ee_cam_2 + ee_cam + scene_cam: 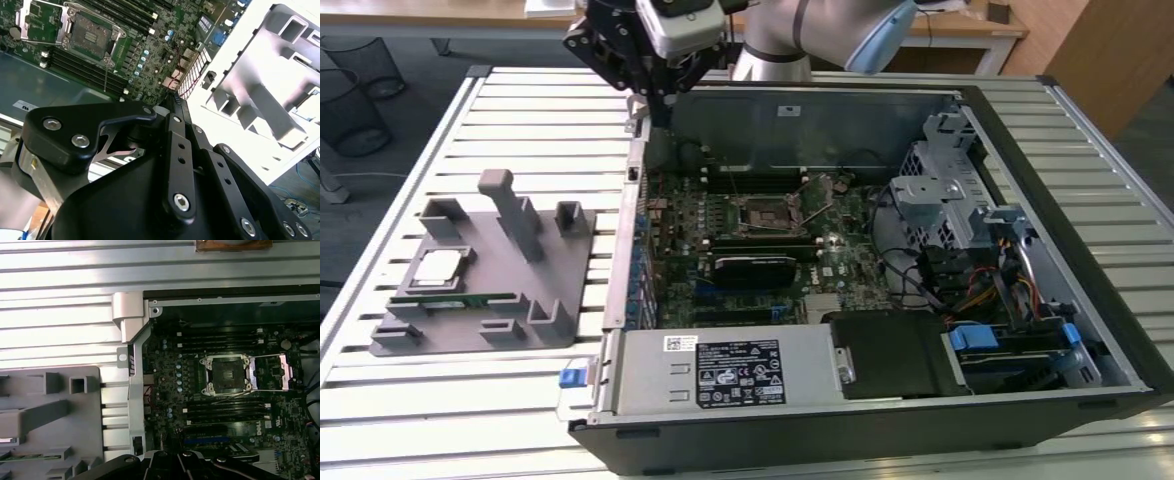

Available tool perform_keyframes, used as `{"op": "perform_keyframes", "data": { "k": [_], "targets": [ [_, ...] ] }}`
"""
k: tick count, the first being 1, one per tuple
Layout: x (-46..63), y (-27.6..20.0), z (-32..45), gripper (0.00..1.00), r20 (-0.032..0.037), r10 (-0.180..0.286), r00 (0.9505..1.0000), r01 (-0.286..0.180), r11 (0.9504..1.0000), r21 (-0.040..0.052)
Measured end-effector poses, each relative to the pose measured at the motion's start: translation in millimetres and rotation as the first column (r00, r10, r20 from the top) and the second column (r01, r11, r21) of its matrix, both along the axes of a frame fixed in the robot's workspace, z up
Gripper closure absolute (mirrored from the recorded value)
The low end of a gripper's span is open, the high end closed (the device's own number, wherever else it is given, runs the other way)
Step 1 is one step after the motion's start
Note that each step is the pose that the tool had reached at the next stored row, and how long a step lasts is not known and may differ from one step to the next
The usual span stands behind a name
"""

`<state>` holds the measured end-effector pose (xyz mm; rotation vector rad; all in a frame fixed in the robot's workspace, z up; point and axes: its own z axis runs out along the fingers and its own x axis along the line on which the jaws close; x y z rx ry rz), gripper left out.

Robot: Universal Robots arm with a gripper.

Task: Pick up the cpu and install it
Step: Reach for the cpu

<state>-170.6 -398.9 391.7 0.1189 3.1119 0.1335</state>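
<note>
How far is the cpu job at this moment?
Nothing looks done. The flat square silver-topped cpu lies untouched on the grey plastic fixture. In hand: the black gripper hangs over the rim of the open computer case, away from the cpu. Left: the motherboard socket stands open and empty.

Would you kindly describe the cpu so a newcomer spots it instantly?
At the exterior view's left, beside the black computer case, lies a grey plastic fixture. On it rests the cpu, a flat silver-topped square, unlike the thin green memory stick alongside.

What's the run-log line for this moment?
cpu: on grey fixture, outside case | socket: lid open, empty | pincer: over case rim, away from cpu
</note>
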Motion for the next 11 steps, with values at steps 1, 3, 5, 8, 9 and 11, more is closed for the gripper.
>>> {"op": "perform_keyframes", "data": {
  "k": [1,3,5,8,9,11],
  "targets": [
    [-0.4,0.0,0.0,0.89,0.0000,0.000,1.0000,0.000,1.0000,0.0000],
    [-1.1,0.0,0.0,0.89,-0.0001,0.000,1.0000,0.000,1.0000,-0.0001],
    [-1.7,0.0,0.0,0.89,-0.0001,0.000,1.0000,0.000,1.0000,-0.0001],
    [-2.7,0.0,-0.1,0.89,0.0000,0.000,1.0000,0.000,1.0000,-0.0001],
    [-3.2,0.0,-0.1,0.89,0.0000,0.000,1.0000,0.000,1.0000,0.0000],
    [-3.8,0.0,-0.2,0.89,0.0000,0.000,1.0000,0.000,1.0000,0.0000]
  ]
}}
